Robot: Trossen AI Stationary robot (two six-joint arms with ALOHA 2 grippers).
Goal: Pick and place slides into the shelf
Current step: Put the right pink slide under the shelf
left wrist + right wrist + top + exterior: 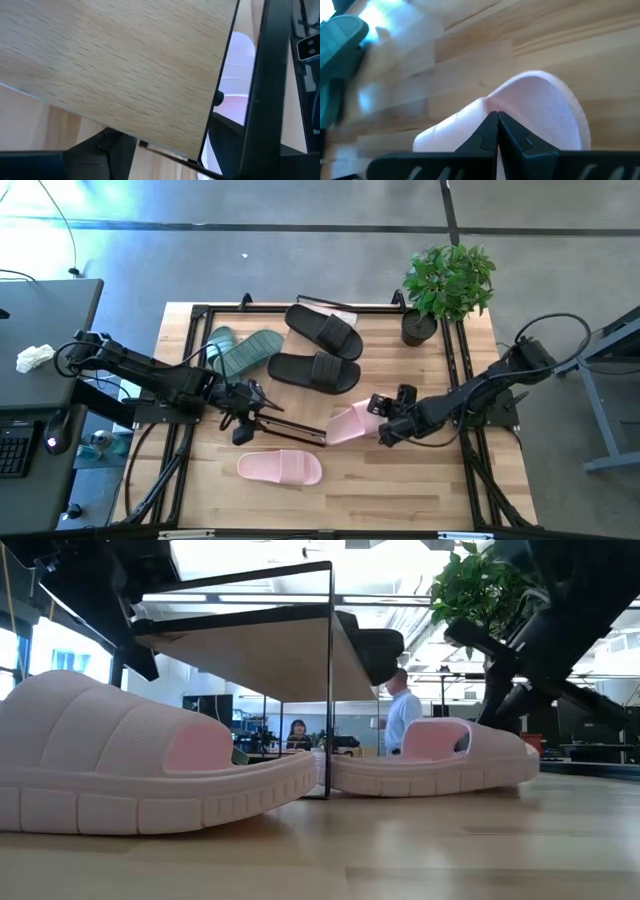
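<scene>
The shelf point(295, 431) stands on the table, and its light plank point(260, 655) fills the left wrist view point(125, 65). Two black slides point(320, 350) lie on the plank, and two green slides point(243, 350) lie on the table to its left. One pink slide point(280, 467) rests sole down near the front edge. The other pink slide point(348, 423) sits by the shelf's near right corner, with my shut right gripper point(385, 432) at its right end. My left gripper point(243, 423) is open at the shelf's near left corner, its fingers on either side of the plank's edge. My right gripper has its shut fingertips point(497, 125) against the pink slide point(545, 110), by the strap's opening point(462, 743). They slant down from the table's right; the fingers hide whether they pinch anything. The slide sits sole down on the table point(430, 775). My left gripper: whether it touches the shelf, I cannot tell.
A potted plant point(448, 285) stands at the table's far right corner. A dark desk with a keyboard point(15, 450) lies beyond the left edge. People point(400, 710) stand in the room behind. Bare wood point(420, 490) lies at the near right.
</scene>
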